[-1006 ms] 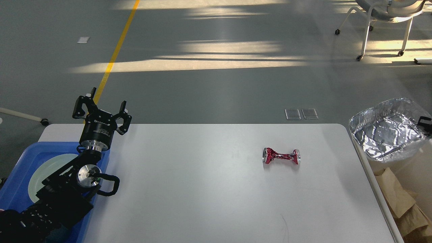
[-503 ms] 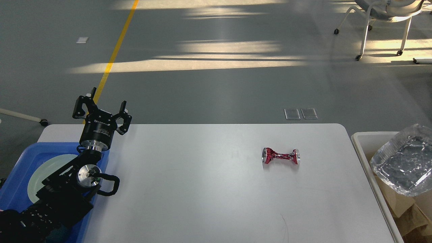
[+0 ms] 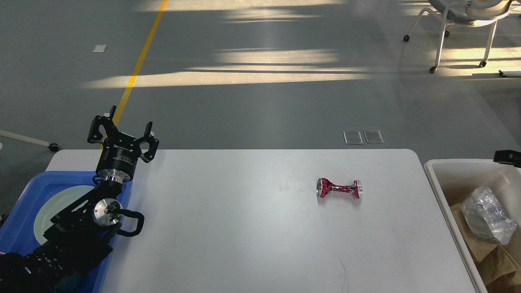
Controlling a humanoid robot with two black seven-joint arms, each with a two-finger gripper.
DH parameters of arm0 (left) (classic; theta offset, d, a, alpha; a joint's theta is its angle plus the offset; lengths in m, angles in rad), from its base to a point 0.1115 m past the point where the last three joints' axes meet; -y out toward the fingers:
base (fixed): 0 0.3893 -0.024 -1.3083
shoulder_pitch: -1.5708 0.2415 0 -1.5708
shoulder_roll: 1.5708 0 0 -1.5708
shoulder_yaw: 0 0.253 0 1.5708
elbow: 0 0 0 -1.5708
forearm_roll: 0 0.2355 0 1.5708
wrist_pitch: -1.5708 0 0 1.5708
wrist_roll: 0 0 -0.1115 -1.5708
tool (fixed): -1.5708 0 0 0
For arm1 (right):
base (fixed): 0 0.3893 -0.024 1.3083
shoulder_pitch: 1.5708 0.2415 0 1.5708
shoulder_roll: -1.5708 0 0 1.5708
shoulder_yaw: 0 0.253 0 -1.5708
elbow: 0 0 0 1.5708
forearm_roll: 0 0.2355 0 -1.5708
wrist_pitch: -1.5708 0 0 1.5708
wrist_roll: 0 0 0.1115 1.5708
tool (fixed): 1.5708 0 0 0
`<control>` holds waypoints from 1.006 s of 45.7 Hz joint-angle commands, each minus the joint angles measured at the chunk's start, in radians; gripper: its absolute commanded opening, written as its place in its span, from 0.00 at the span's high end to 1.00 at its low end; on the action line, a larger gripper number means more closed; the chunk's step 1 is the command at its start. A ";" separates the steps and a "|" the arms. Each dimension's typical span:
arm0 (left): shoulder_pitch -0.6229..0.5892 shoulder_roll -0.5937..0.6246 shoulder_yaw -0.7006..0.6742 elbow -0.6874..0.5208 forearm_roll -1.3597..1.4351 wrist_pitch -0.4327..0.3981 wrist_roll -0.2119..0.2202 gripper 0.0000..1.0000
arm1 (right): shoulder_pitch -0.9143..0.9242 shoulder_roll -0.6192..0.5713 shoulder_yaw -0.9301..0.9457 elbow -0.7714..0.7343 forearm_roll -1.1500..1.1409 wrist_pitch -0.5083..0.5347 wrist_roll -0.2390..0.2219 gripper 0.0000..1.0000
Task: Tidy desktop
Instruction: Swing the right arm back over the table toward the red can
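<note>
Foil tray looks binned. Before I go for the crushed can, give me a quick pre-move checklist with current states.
1. Crushed red can lying alone on the desktop, nothing touching it: ok.
2. Foil tray inside the off-white bin, resting on brown paper: ok.
3. Left gripper open and empty, raised at the desktop's far left corner above the blue tray: ok.
4. Right gripper: only a black tip shows at the right edge over the bin, open or shut: cannot tell.
5. Path across the desktop between bin and can free of other objects: ok.
6. Room in the bin for the can: looks ok, but its bottom is partly out of view.
</note>
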State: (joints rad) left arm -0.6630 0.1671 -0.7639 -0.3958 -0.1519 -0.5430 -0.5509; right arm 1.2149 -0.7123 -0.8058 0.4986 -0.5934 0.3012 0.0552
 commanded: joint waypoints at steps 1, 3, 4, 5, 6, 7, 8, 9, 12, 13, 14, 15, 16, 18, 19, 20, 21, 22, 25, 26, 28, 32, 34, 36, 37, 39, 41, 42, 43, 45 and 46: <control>0.000 0.000 0.000 0.000 0.000 0.000 0.000 0.04 | 0.220 -0.078 0.005 0.217 0.000 0.130 -0.001 0.00; 0.000 0.000 0.000 0.000 0.000 0.000 0.000 0.04 | 0.297 -0.088 0.005 0.277 0.000 0.182 -0.001 0.00; 0.000 0.000 0.000 0.000 0.000 0.000 0.000 0.04 | 0.336 -0.091 0.005 0.306 0.000 0.206 -0.001 0.00; 0.000 0.000 0.000 0.000 0.000 0.000 0.002 0.04 | 0.374 -0.095 0.007 0.330 0.000 0.234 -0.001 0.00; -0.001 0.000 0.000 0.000 0.000 0.000 0.002 0.04 | 0.414 -0.099 0.008 0.351 0.000 0.262 -0.001 0.00; -0.001 0.000 0.000 0.000 0.000 0.000 0.000 0.04 | 0.452 -0.102 0.010 0.372 0.000 0.289 -0.001 0.00; 0.000 0.000 0.000 0.000 0.000 0.000 0.000 0.04 | 0.491 -0.105 0.011 0.389 0.001 0.321 -0.001 0.00; 0.000 0.000 0.000 0.000 0.000 0.000 0.002 0.04 | 0.530 -0.108 0.013 0.406 0.004 0.352 -0.001 0.00; -0.001 0.000 0.000 0.000 0.000 0.000 0.000 0.04 | 0.645 -0.107 0.016 0.440 0.024 0.447 -0.001 0.00; 0.000 0.000 0.000 0.000 0.000 0.000 0.000 0.04 | 0.681 -0.105 0.016 0.448 0.033 0.481 -0.001 0.00; 0.000 0.000 0.000 0.000 0.000 0.000 0.000 0.04 | 0.718 -0.102 0.016 0.454 0.047 0.513 -0.001 0.00; -0.001 0.000 0.000 0.000 0.000 0.000 0.000 0.04 | 0.753 -0.099 0.017 0.460 0.064 0.544 -0.001 0.00; 0.000 0.000 0.000 0.000 0.000 0.000 0.002 0.04 | 0.787 -0.096 0.019 0.465 0.081 0.573 -0.001 0.00; 0.000 0.000 0.000 0.000 0.000 0.000 0.000 0.04 | 0.851 -0.090 0.025 0.474 0.116 0.628 -0.001 0.00; 0.000 0.000 0.000 0.000 0.000 0.000 0.002 0.04 | 0.883 -0.084 0.030 0.477 0.133 0.656 -0.001 0.00; -0.001 0.000 0.000 0.000 0.000 0.000 0.000 0.04 | 0.914 -0.076 0.034 0.480 0.150 0.659 -0.001 0.00; 0.000 0.000 0.000 0.000 0.000 0.000 0.000 0.04 | 0.943 -0.065 0.037 0.480 0.164 0.659 0.000 0.00; 0.000 0.000 0.000 0.000 0.000 0.000 0.000 0.04 | 0.974 -0.053 0.042 0.480 0.175 0.659 0.000 0.00; -0.001 0.000 0.000 0.000 0.000 0.000 0.000 0.04 | 1.052 -0.012 0.063 0.480 0.208 0.659 0.000 0.00; -0.001 0.000 0.000 0.000 0.000 0.000 0.002 0.04 | 1.074 -0.001 0.071 0.480 0.219 0.659 0.000 0.00; 0.000 0.000 0.000 0.000 0.000 0.000 0.000 0.04 | 1.115 0.019 0.089 0.482 0.241 0.659 -0.001 0.00; -0.001 0.000 0.000 0.000 0.000 0.000 0.002 0.04 | 1.173 0.042 0.157 0.480 0.277 0.659 -0.001 0.00; 0.000 0.000 0.000 0.000 0.000 0.000 0.000 0.04 | 1.198 0.054 0.200 0.482 0.297 0.659 -0.001 0.00; 0.000 0.000 0.000 0.000 0.000 0.000 0.000 0.04 | 1.212 0.068 0.229 0.482 0.313 0.659 -0.001 0.00; 0.000 0.000 0.000 0.000 0.000 0.000 0.000 0.04 | 1.219 0.077 0.241 0.482 0.317 0.659 -0.001 0.00; 0.000 0.000 0.000 0.000 0.000 0.000 0.002 0.04 | 1.226 0.093 0.260 0.482 0.322 0.659 -0.003 0.00; 0.000 0.000 0.000 0.000 0.000 0.000 0.000 0.04 | 1.220 0.111 0.266 0.482 0.322 0.659 -0.003 0.00; 0.000 0.000 0.000 0.000 0.000 0.000 0.000 0.04 | 1.215 0.122 0.266 0.482 0.320 0.659 -0.003 0.00; -0.001 0.000 0.000 0.000 0.000 0.000 0.000 0.04 | 1.210 0.134 0.264 0.480 0.319 0.659 -0.003 0.00; -0.001 0.000 0.000 0.000 0.000 0.000 0.000 0.04 | 1.186 0.154 0.263 0.477 0.317 0.659 -0.005 0.00; 0.000 0.000 0.000 0.000 0.000 0.000 0.000 0.04 | 1.163 0.162 0.263 0.475 0.317 0.659 -0.005 0.00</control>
State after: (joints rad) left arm -0.6630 0.1672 -0.7639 -0.3958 -0.1519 -0.5430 -0.5504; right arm 2.4304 -0.5989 -0.5469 0.9800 -0.2747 0.9600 0.0522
